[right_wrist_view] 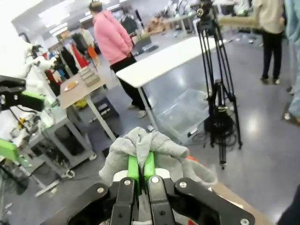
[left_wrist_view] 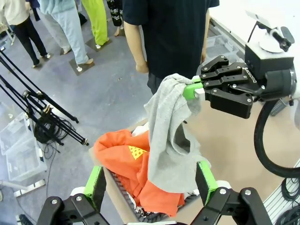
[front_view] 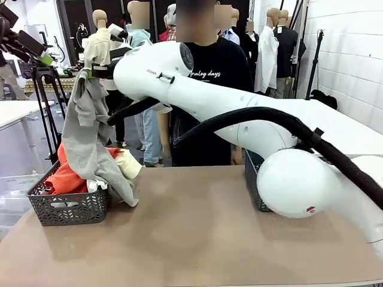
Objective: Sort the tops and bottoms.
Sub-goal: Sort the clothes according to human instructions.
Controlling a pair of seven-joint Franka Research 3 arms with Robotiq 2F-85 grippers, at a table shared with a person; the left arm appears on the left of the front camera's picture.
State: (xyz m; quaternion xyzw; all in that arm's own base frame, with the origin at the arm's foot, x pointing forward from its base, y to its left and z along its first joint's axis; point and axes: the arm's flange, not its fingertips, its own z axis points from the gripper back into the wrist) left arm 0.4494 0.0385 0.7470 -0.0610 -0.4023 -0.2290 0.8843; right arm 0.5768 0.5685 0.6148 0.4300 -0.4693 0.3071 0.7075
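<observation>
My right gripper reaches across to the left side and is shut on the top of a grey garment, which hangs down into the left basket. The right wrist view shows the green pads pressed together with grey cloth bunched over them. In the basket lie an orange-red top with a small yellow patch and a cream top. My left gripper is open, high above the basket, looking down on the hanging grey garment and the right gripper.
A second dark basket stands at the right, partly behind my right arm. A person in a black T-shirt stands at the far side. A tripod is on the floor beyond the table's left edge.
</observation>
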